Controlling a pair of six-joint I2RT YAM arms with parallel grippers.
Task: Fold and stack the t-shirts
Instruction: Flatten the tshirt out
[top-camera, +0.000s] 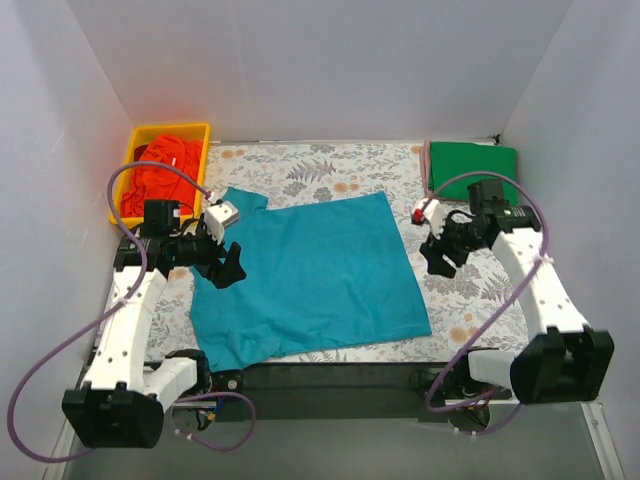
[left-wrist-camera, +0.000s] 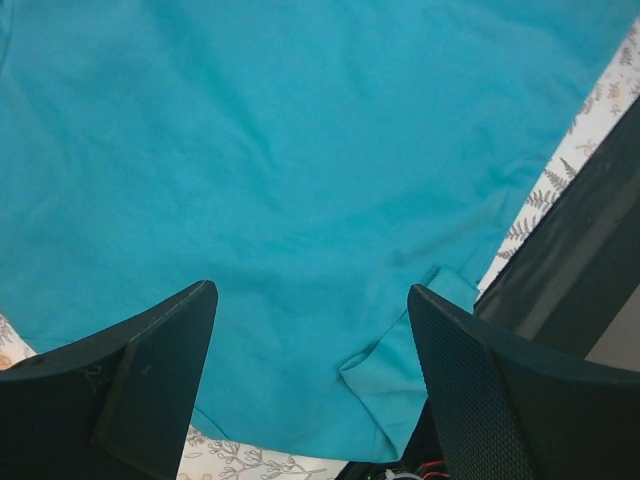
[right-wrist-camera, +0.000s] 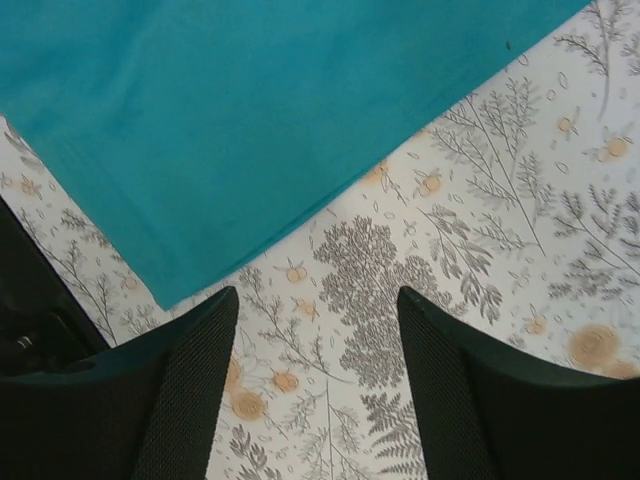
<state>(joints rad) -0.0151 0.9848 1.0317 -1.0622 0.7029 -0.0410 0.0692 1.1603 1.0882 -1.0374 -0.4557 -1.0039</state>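
A teal-blue t-shirt (top-camera: 315, 275) lies spread flat on the floral sheet (top-camera: 330, 165), with a sleeve at its far left. My left gripper (top-camera: 228, 270) is open and empty over the shirt's left part; in the left wrist view its jaws stand wide above the teal cloth (left-wrist-camera: 300, 180) and a folded sleeve corner (left-wrist-camera: 400, 380). My right gripper (top-camera: 438, 262) is open and empty over the bare sheet just right of the shirt, whose corner shows in the right wrist view (right-wrist-camera: 220, 110). A folded bright green t-shirt (top-camera: 472, 161) lies at the back right. Orange-red t-shirts (top-camera: 165, 170) fill the yellow bin.
The yellow bin (top-camera: 205, 130) stands at the back left beside the sheet. White walls close in the back and both sides. The black table edge (top-camera: 330, 378) runs along the front between the arm bases.
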